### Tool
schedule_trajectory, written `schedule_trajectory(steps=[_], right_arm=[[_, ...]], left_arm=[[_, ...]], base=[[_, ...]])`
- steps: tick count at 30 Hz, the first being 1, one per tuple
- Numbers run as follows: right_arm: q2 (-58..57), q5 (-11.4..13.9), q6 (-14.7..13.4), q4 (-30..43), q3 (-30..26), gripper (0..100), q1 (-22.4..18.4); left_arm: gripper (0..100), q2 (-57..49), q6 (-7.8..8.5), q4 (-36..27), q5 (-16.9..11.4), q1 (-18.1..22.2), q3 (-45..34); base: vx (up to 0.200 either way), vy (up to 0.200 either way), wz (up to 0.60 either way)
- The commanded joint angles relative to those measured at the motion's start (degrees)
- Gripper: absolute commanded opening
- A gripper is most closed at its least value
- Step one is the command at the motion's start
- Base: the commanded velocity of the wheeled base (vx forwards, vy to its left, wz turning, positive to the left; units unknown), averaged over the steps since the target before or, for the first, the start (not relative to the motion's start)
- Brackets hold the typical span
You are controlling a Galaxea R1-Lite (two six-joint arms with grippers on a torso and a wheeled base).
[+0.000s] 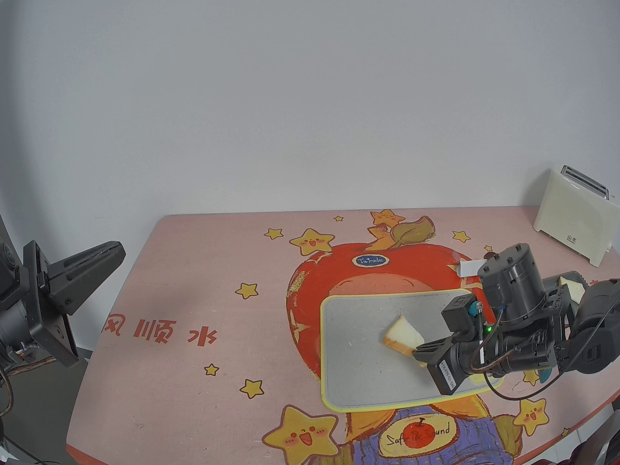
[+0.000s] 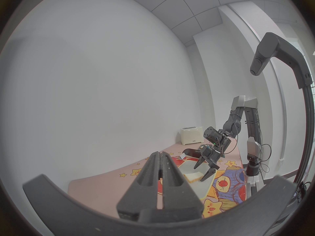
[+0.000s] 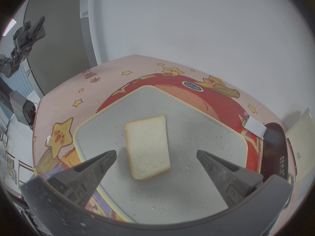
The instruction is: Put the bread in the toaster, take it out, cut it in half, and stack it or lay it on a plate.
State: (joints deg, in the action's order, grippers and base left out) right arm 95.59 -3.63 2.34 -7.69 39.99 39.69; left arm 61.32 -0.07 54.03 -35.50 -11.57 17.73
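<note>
Pink cartoon table (image 1: 194, 279), white card (image 1: 470, 267)

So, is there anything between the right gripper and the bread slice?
Nothing. In the right wrist view the open right gripper hangs over the bread slice, and only bare cutting board shows in the gap between them.

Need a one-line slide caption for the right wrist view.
Open right gripper poised above a bread slice lying on the grey cutting board, cream toaster beyond.
</note>
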Motion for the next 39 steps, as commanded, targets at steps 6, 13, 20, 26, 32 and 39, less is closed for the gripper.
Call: schedule_trajectory(steps=[6, 13, 20, 26, 32, 39], right_arm=[[0.04, -0.06, 0.03, 0.13, -0.08, 0, 0.12], [-0.84, -0.23, 0.03, 0.13, -0.08, 0, 0.21], [-3.13, -0.50, 0.03, 0.13, -0.96, 0, 0.74], [-4.36, -0.67, 0.03, 0.13, -1.05, 0, 0.74], [-7.61, -0.67, 0.03, 0.13, -1.58, 0, 0.74], [-10.33, -0.76, 0.03, 0.22, -2.54, 0, 0.91]], left_arm=[[0, 0.03, -0.01, 0.02, -0.01, -0.03, -0.06], [0, 0.03, -0.01, 0.02, -0.01, -0.03, 0.03], [0, 0.03, -0.01, 0.02, -0.01, -0.03, -0.06], [0, 0.03, -0.01, 0.02, -0.01, -0.03, -0.06], [0, 0.03, -0.01, 0.02, -0.01, -0.03, -0.06], [0, 0.12, 0.25, 0.02, -0.01, -0.03, -0.06]], base=[[0.000, 0.000, 0.00], [0.000, 0.000, 0.00], [0.000, 0.000, 0.00], [0.000, 0.000, 0.00], [0.000, 0.000, 0.00], [0.000, 0.000, 0.00]])
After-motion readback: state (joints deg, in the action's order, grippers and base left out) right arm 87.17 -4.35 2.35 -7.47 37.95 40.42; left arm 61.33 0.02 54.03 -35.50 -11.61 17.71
